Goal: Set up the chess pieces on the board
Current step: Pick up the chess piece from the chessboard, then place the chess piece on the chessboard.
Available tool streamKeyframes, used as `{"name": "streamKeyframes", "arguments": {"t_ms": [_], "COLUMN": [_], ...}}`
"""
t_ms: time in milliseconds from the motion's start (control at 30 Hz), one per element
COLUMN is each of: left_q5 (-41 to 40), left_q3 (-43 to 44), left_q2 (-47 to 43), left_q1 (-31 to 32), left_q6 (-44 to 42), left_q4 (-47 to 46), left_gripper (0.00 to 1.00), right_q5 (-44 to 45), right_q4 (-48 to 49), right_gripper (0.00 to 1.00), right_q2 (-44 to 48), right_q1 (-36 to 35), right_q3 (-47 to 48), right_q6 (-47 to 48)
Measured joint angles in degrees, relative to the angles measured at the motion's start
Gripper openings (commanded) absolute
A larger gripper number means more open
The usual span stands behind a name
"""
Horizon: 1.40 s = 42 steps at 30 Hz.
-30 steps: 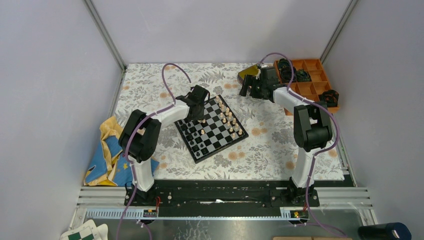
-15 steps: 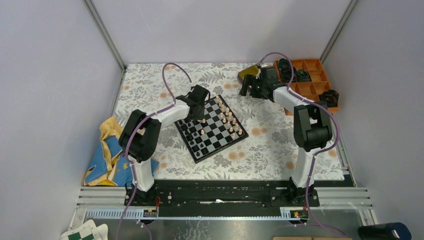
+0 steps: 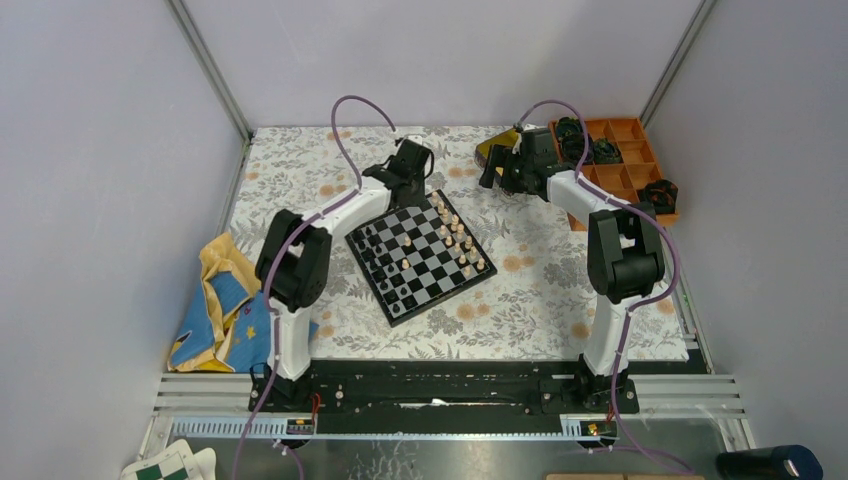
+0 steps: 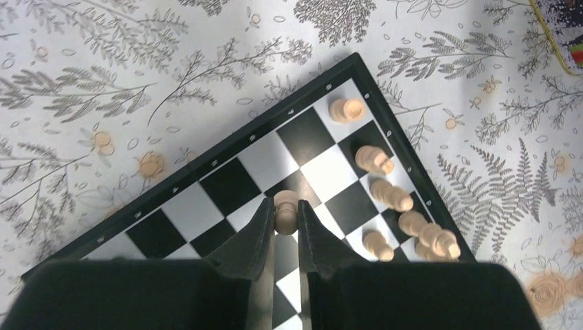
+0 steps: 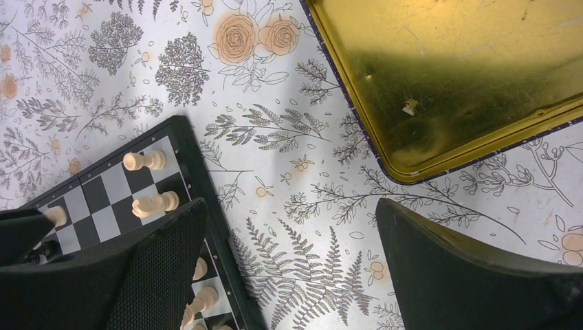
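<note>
Tan against the black fingers [image 4: 256, 234], found one chess piece [image 4: 287, 201] pinched upright in the left tool [image 4: 283, 210], with jaws drawn nearly together on its sides. Placed that tool over the 12 o'clock corner of the board [image 3: 430, 262], with the piece above the squares there; could not tell whether it touched them. Saw, in the left wrist view, a row of tan pieces [image 4: 392, 196] standing along the board's edge at 3 o'clock from the held one. Located the board itself at the middle of the floral surface [image 3: 300, 170], turned cornerwise, with a few black pieces [image 3: 366, 237] toward its 9 o'clock corner. Found the right tool [image 5: 290, 206] gaping wide and holding nothing, above the surface at 1 o'clock from the board, with a gold tin [image 5: 447, 82] at 1 o'clock in its own view, well apart from the board's rim.
</note>
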State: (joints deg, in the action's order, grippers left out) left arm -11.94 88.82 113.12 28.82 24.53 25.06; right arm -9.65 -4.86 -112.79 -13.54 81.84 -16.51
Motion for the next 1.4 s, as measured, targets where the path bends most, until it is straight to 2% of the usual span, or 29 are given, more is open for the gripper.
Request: {"name": "streamKeyframes", "arguments": {"t_ms": [200, 433, 867, 1400], "left_q5": [0.1, 0.7, 1.4, 1.4], "left_q3": [5.7, 8.1, 9.6, 10.8], "left_q2": [6.9, 10.7, 12.2, 13.7], "left_q1": [0.0, 0.0, 0.0, 0.0], "left_q6": [-0.1, -0.1, -0.1, -0.2], "left_q4": [-0.2, -0.3, -1.0, -1.0], "left_gripper": [0.00, 0.00, 0.00, 0.05], "right_q5": [0.2, 0.6, 1.1, 1.0], "right_q4": [0.0, 0.0, 0.0, 0.0], "right_gripper": [1.00, 1.00, 1.00, 1.00], "right_q2": [0.0, 0.0, 0.0, 0.0], "right_q1": [0.0, 0.0, 0.0, 0.0], "right_q3": [0.0, 0.0, -0.1, -0.2], "right_q6": [0.0, 0.0, 0.0, 0.0]}}
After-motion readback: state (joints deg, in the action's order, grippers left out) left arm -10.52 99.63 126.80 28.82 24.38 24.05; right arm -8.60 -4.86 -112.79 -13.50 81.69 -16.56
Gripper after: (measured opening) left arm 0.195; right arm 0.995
